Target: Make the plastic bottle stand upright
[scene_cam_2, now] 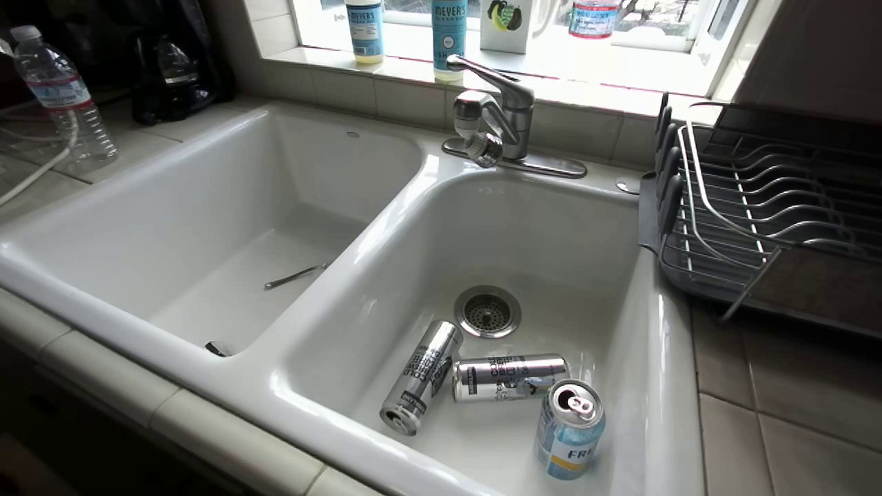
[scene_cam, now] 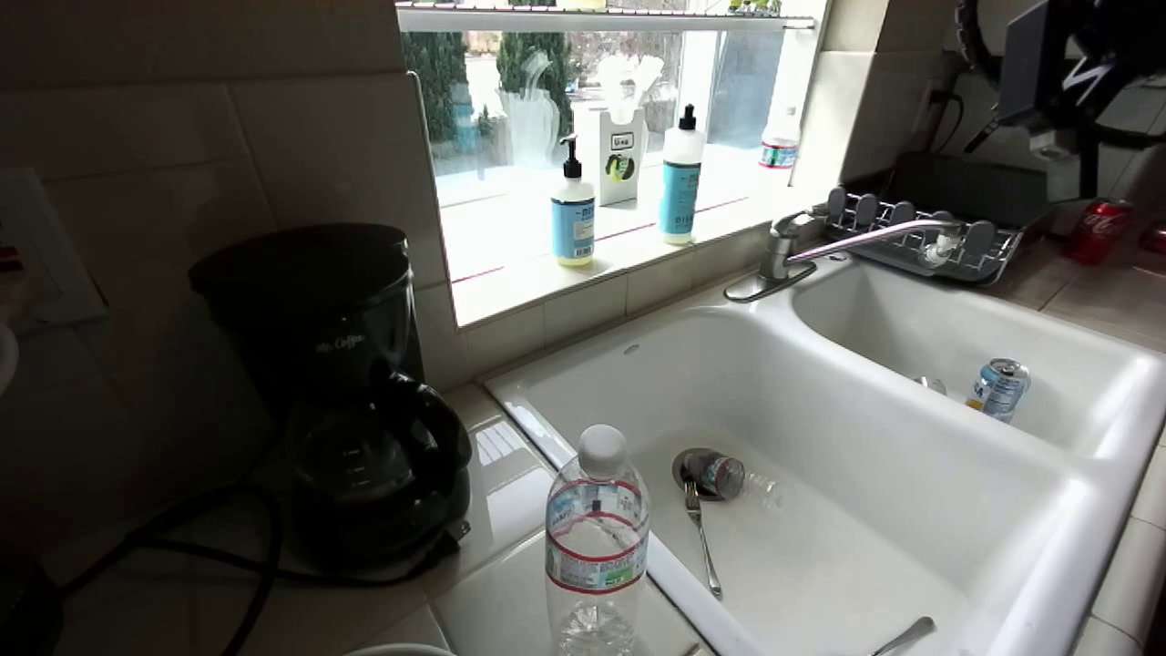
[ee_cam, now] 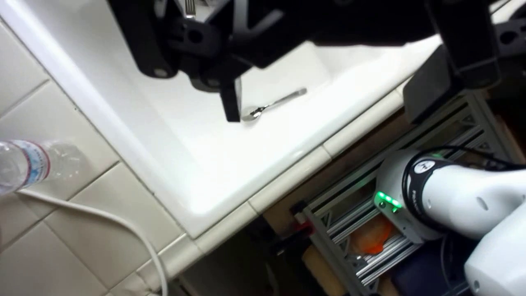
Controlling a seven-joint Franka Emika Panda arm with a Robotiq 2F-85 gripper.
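Note:
The clear ribbed plastic bottle (scene_cam: 597,538) with a white cap and pale label band stands upright on the tiled counter beside the left basin. It also stands there in an exterior view (scene_cam_2: 65,96) and shows at the left edge of the wrist view (ee_cam: 33,164). My gripper (ee_cam: 324,119) is open, with nothing between its fingers (ee_cam: 427,88). It is high above the sink, well apart from the bottle. It also shows at the upper right of an exterior view (scene_cam: 1032,169).
A fork lies by the basin drain. A spoon (ee_cam: 275,102) lies in the same basin. A black coffee maker (scene_cam: 337,392), white cable (ee_cam: 102,213), faucet (scene_cam_2: 517,117), dish rack (scene_cam_2: 765,200) and several cans (scene_cam_2: 510,377) are around.

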